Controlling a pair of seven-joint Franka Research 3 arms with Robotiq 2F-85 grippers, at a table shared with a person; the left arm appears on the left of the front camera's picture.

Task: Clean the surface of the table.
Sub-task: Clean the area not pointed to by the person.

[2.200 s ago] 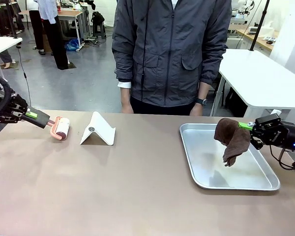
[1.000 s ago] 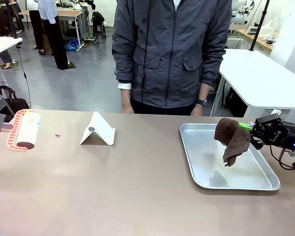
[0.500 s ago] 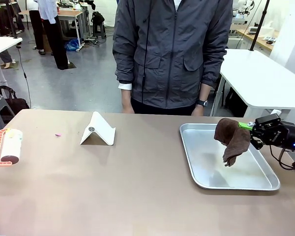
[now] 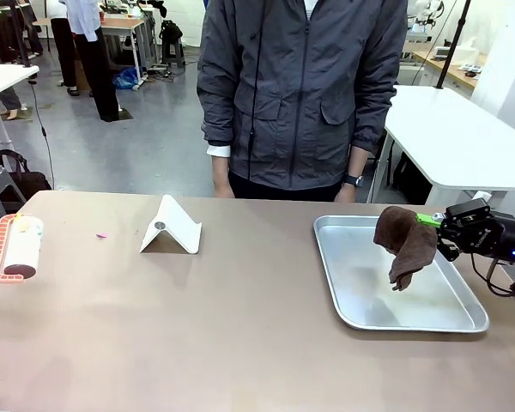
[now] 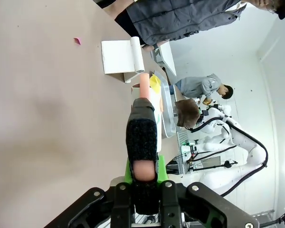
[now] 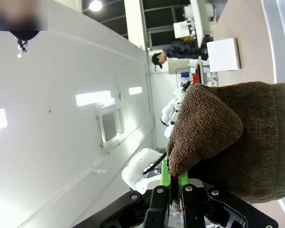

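While the left end effector (image 5: pixel 142 176) is clamped shut on the handle of a pink-framed white lint roller (image 4: pixel 15 247), at the nine-o'clock edge of the brownish-taupe matte desk (image 4: pixel 240 335), its roll runs twelve to six and a pink scrap (image 4: pixel 100 234) lies toward three o'clock, nearest this arm. Over the shiny rectangular metal tray (image 4: pixel 416 325), the right end effector (image 4: pixel 435 221) pinches a brown terry towel (image 4: pixel 405 245), fully closed.
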